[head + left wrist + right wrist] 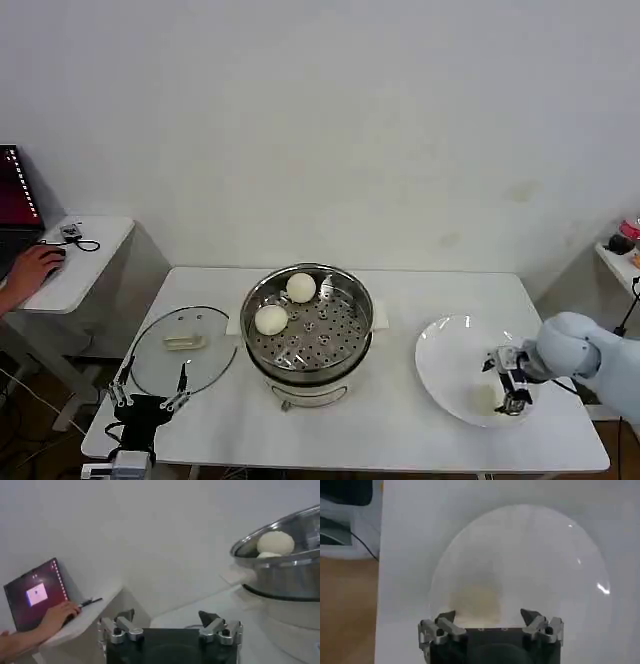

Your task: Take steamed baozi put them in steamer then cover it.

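The right gripper (513,396) is hanging over the white plate (445,350) on the right part of the white table (400,440). Its fingers (445,617) are standing well apart and holding nothing. In the right wrist view a pale bun (475,599) is lying on the plate just ahead of the fingertips and between their lines, not touching either one. In the head view that bun (484,399) is sitting just beside the fingers, on the near part of the plate.

The steamer (307,325) is standing in the middle of the table, well to the left of the right gripper's fingers. Two buns are resting on its perforated tray: one (301,287) toward the far rim, the other (271,319) nearer the left rim.

The left gripper (150,392) is waiting at the near left edge of the table. Its fingers (123,616) are spread wide and are gripping nothing. A glass lid (183,350) is lying flat on the table just beyond those fingertips, between them and the steamer. In the left wrist view the steamer (285,565) is standing off to one side of the fingers, with a bun (275,543) showing over its rim.
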